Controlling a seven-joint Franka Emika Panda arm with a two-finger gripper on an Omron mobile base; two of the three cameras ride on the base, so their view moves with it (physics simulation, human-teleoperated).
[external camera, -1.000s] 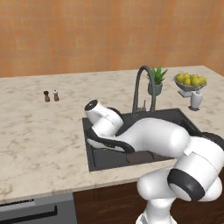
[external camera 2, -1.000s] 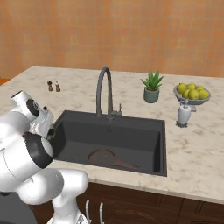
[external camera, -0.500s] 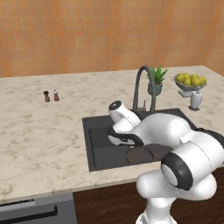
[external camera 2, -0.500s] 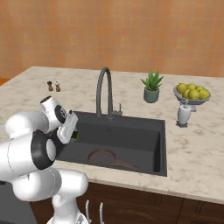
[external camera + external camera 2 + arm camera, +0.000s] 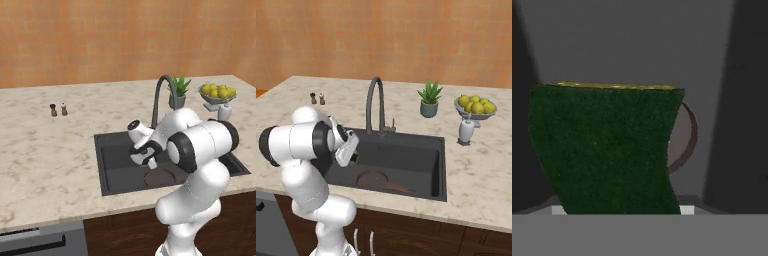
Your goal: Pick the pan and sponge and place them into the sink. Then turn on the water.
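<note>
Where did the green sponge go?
The sponge is held in the robot's fingers, over the left part of the sink, above the pan lying on the sink floor.

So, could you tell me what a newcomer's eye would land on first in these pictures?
Probably the white arm bent low over the sink, its gripper shut on the green sponge above the basin. Next, the pan lying on the basin floor by the front wall. The arched faucet behind runs no water.

Orange wall [image 5: 100, 40] behind beige marble counter [image 5: 45, 150], dark wood cabs below.
</note>
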